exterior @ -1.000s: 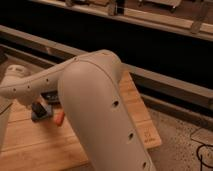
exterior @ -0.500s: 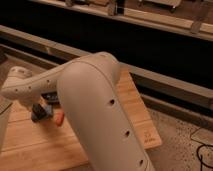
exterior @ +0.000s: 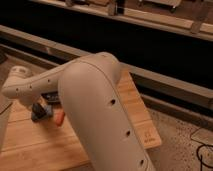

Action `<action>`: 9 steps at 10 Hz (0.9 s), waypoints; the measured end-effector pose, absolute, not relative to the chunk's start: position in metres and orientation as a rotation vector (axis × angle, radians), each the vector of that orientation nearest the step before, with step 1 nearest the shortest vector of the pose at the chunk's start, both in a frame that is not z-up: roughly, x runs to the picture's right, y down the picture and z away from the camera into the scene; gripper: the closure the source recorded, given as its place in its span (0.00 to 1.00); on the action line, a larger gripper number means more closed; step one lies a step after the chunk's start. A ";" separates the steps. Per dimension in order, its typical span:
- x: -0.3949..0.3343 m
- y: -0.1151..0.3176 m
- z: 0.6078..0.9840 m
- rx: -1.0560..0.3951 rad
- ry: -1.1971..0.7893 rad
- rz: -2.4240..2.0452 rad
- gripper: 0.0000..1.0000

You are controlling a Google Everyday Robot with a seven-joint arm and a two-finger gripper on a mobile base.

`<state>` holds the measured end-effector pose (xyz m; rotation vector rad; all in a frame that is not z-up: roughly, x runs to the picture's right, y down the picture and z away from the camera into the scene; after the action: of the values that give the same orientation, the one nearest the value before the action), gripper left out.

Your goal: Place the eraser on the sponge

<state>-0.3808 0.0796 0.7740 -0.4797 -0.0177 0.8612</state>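
Note:
My large white arm [exterior: 95,115] reaches left across the wooden table [exterior: 30,147] and hides much of it. The gripper [exterior: 37,113] hangs as a dark shape below the white wrist [exterior: 19,80], well above the table's left part. A small bluish patch [exterior: 46,108], which may be the sponge, shows right beside it. I cannot make out the eraser apart from the dark gripper. An orange-red stick [exterior: 59,117] lies just right of the gripper, clear of it.
A dark object [exterior: 50,96] sits partly hidden under the forearm. The table's right edge [exterior: 145,120] drops to speckled floor [exterior: 175,135], where a cable [exterior: 202,155] lies. A long dark counter with rails [exterior: 150,45] runs behind the table.

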 end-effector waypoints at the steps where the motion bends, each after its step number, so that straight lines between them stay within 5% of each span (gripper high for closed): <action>1: -0.381 0.079 0.774 -0.481 -0.020 0.860 0.52; 7: -0.382 0.084 0.777 -0.493 -0.011 0.857 0.46; 9: -0.382 0.086 0.778 -0.498 -0.008 0.856 0.36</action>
<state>-0.3823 0.0862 0.7784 -0.4981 -0.0077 0.8558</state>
